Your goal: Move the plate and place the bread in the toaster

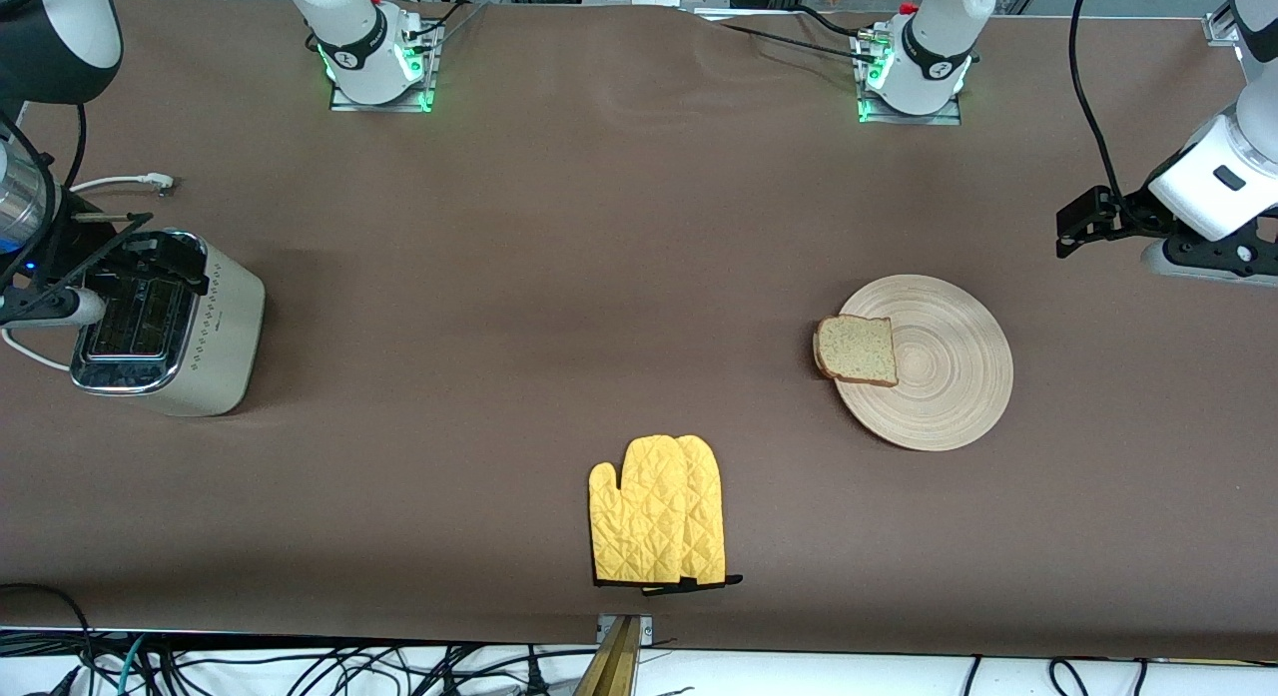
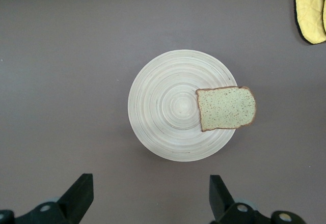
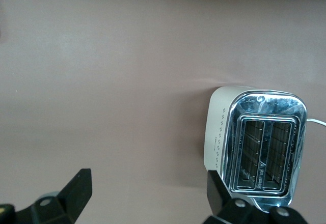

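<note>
Here the bread [image 1: 857, 349] lies flat, overhanging the plate [image 1: 939, 376].

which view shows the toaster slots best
The right wrist view: it looks straight down into both slots of the toaster. The front view shows the toaster at the table's edge, partly covered by the right gripper. The left wrist view misses it.

Evenly and brightly lit from overhead. Soft, short shadows beside the toaster [image 1: 170, 327] and under the plate [image 1: 949, 396]. Glare on the toaster's chrome top, mirrored streaks there in the right wrist view. Brown bench [image 1: 599, 227] matte, faintly wrinkled. Mostly sharp throughout.
</note>
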Available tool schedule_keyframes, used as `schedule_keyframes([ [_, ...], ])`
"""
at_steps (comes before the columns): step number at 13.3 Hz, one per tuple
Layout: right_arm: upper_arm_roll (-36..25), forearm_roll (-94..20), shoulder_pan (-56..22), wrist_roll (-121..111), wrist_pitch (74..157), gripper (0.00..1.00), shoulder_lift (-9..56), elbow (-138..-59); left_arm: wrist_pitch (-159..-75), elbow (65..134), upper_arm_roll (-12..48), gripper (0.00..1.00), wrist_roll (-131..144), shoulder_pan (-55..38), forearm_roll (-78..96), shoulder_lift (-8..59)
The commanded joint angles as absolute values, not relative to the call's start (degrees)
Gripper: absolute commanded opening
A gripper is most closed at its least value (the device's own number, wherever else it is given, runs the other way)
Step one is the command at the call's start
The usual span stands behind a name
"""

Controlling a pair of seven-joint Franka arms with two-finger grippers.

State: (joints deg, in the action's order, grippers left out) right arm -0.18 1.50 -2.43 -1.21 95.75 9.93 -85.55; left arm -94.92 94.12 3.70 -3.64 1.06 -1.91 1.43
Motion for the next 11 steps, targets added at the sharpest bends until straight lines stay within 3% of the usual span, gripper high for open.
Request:
schedule_keyframes([
  [1, -0.09, 2.29, -2.37, -1.67, 95.8, 1.0, 9.84, -85.34, -94.75, 94.31, 3.69, 1.0, -3.43, 0.88, -1.58, 0.62],
  [11, -0.09, 2.29, -2.29, -1.85, 95.8, 1.0, 9.93, -85.34, -94.75, 93.6, 3.6, 1.0, -4.04, 0.88, -1.76, 1.14],
])
